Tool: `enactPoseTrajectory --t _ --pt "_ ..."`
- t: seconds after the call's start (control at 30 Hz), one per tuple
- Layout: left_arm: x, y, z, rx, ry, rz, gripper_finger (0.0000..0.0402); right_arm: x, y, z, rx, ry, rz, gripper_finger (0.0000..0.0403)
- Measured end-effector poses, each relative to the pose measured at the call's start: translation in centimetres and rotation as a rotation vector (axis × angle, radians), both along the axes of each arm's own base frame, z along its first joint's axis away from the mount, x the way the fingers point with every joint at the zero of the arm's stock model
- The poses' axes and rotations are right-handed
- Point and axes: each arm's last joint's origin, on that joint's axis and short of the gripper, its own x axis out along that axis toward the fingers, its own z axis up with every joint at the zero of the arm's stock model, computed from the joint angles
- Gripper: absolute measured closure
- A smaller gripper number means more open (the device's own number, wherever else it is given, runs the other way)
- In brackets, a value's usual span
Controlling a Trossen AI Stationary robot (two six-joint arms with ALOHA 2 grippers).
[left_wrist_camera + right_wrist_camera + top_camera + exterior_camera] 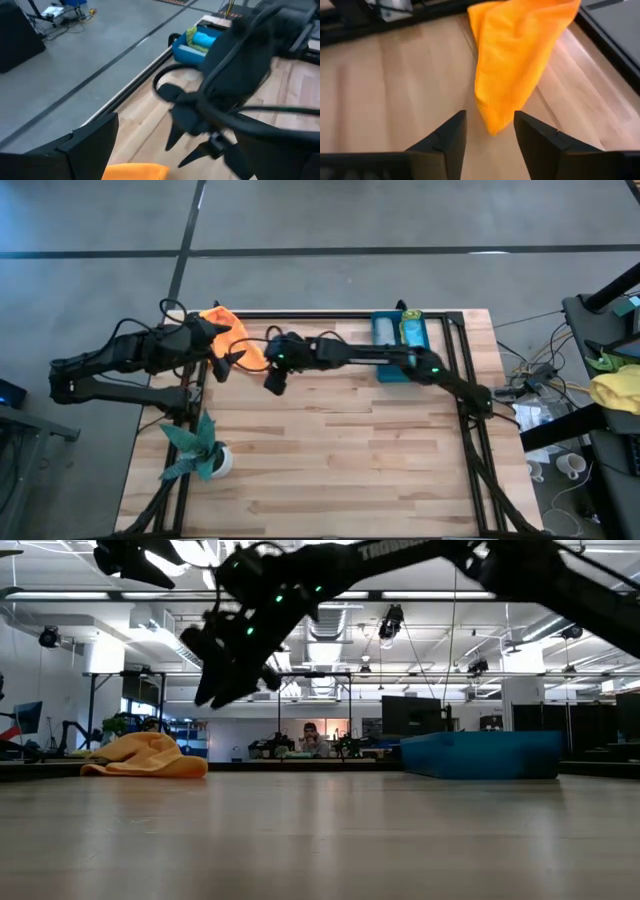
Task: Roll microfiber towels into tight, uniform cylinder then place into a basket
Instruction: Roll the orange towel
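Note:
An orange towel (238,332) lies crumpled on the table near its far left corner, resting on its underside. The teal-blue basket (382,370) stands at the far right; inside it lie a turquoise towel (209,40) and a lime green towel (192,36). My right gripper (490,131) is open and reaches across the table. It hovers above the wood just short of the orange towel's near corner (492,125), clear of the surface in the low view. My left gripper (223,360) hangs open and empty beside the orange towel.
A potted plant (205,455) stands near the table's left front edge. My right arm (400,358) stretches over the table's far half in front of the basket. Off the table's right side lies a yellow and green cloth heap (618,385). A person (312,738) sits far behind.

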Motion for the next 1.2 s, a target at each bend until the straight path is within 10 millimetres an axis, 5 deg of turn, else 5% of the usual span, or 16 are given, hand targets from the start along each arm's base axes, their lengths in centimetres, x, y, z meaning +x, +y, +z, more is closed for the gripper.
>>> enactPoseTrajectory --t 0.2,0.77,1.0,1.2 --pt "-0.3 -0.1 -0.4 -0.018 0.050 -0.010 0.0025 0.8 -0.8 -4.4 0.026 0.008 -0.016 0.0237" --pt "-1.2 -0.2 -0.2 -0.033 -0.005 0.002 0.0025 1.6 -2.6 -10.7 -0.029 -0.095 -0.015 0.0259" --pt "-0.5 -0.1 -0.5 0.021 0.065 -0.028 0.0025 1.9 -2.3 -10.9 0.012 -0.124 -0.044 0.0309" --pt "0.4 0.2 -0.7 0.100 0.149 -0.023 0.0025 1.9 -1.7 -7.6 0.019 -0.098 -0.134 0.0388"
